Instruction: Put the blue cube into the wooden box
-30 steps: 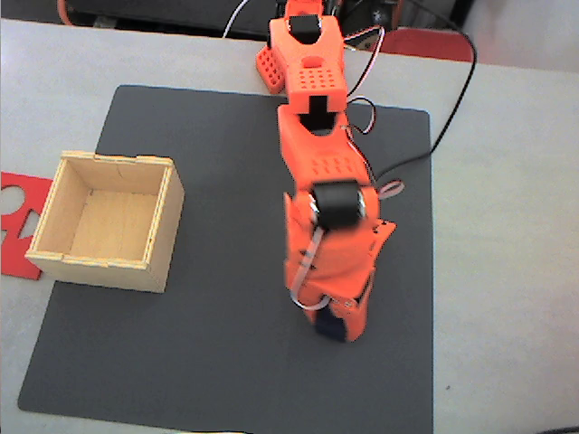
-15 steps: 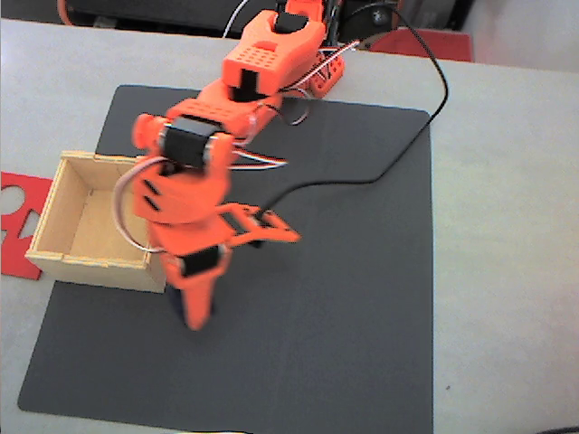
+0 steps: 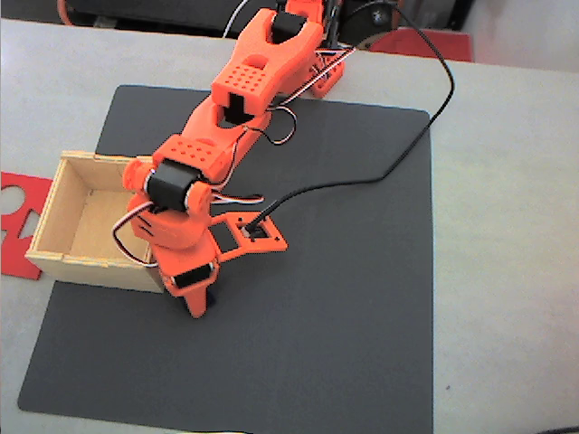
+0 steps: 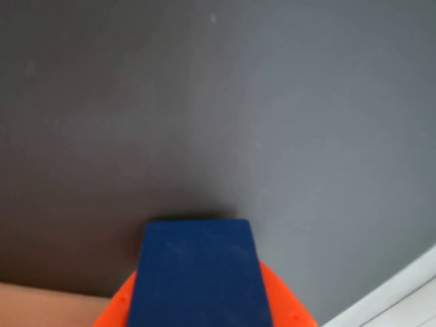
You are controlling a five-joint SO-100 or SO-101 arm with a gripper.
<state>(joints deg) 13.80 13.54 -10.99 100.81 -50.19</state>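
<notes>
Fixed view looks straight down; wrist view hugs the mat (image 4: 272,102) (shared).

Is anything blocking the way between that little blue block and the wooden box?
Only the wooden box's own near wall. The blue cube, held in the gripper, sits beside the box, so it must pass over that wall.

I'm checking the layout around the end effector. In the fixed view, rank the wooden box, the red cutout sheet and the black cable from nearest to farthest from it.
From the end effector, low on the dark mat:
1. The wooden box, just left of it.
2. The black cable, up and to the right.
3. The red cutout sheet, beyond the box at the left edge.
</notes>
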